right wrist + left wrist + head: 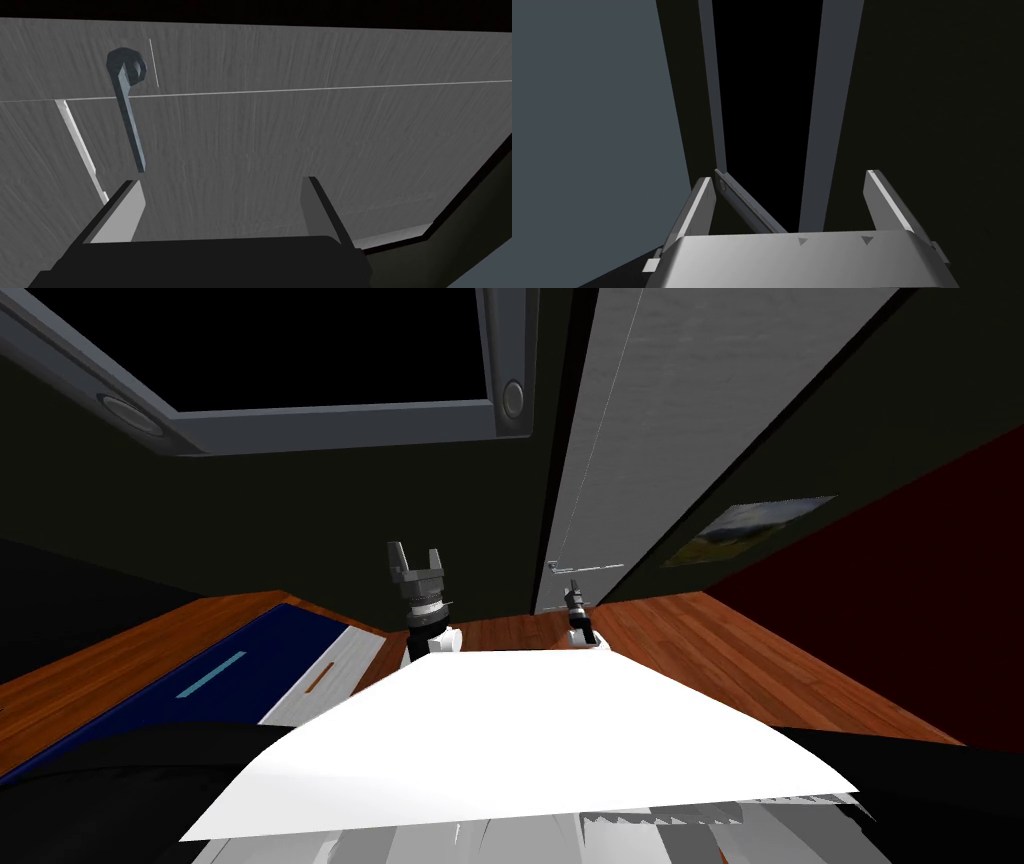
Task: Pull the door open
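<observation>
The right gripper (222, 192) is open. Its two fingers (129, 205) stand apart, with nothing between them but the grey face of the door (310, 135) behind. There is one handle (129, 117), a long lever on a round base. It lies just beyond the tip of one finger, outside the gap. I cannot tell whether the end of the lever touches that finger.

The door is a single grey panel with a fine grain, and a thin pale line runs up it lengthwise, past the handle. The handle sits close to one side edge of the door, and a light strip (80, 150) runs across the door just below the handle. It stays unclear if the door is shut or a little open.

In the head view the right gripper (574, 591) is small and sits just under the handle (590, 567). The top of the door (650, 428) is cut off by the picture's edge.

The left gripper (415, 560) is raised, well apart from the door, and it is also open, with two spread fingers that hold nothing.

One painting (748, 531) hangs on the dark wall (800, 438) beside the door's other side edge. By the wooden floor (700, 648) is one blue cabinet front with a pale border, and its near end is hidden.
</observation>
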Tool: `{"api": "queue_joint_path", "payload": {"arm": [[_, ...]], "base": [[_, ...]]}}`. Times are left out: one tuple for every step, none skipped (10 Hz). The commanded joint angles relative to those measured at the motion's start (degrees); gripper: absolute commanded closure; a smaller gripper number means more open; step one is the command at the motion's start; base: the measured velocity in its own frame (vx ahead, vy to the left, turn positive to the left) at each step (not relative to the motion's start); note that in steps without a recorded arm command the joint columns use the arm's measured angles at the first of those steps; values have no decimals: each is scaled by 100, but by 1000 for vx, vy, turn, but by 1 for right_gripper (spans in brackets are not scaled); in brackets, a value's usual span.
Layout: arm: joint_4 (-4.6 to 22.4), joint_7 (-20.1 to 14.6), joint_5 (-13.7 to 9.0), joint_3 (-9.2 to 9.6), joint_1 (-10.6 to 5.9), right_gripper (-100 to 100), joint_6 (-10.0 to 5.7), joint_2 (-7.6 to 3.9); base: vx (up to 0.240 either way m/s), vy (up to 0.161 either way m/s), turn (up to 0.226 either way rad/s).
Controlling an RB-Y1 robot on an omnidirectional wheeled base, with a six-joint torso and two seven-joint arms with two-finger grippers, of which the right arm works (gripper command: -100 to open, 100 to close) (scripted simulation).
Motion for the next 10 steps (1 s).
{"api": "queue_joint_path", "payload": {"arm": [[286, -25, -37, -4, -136, -100, -23, -21], [371, -25, -37, -4, -136, -100, -23, -21], [567, -44, -61, -7, -221, -100, -50, -40], [604, -44, -61, -7, -221, -100, -50, -40], [819, -61, -83, -9, -298, -100, -75, -58], [1019, -77, -104, -12, -370, -100, -99, -74], [1019, -77, -104, -12, -370, -100, -99, -74], [1212, -94, -124, -14, -443, -100, -122, -90], [1351, -109, -144, -17, -511, -100, -144, -105], [1408, -109, -144, -17, -511, -100, -144, -105]], "base": [[21, -124, 193], [17, -84, 49], [7, -72, 114], [10, -58, 76], [11, -56, 134], [14, -80, 190], [7, -64, 51], [4, -59, 94], [13, -82, 208], [15, -68, 56]]}}
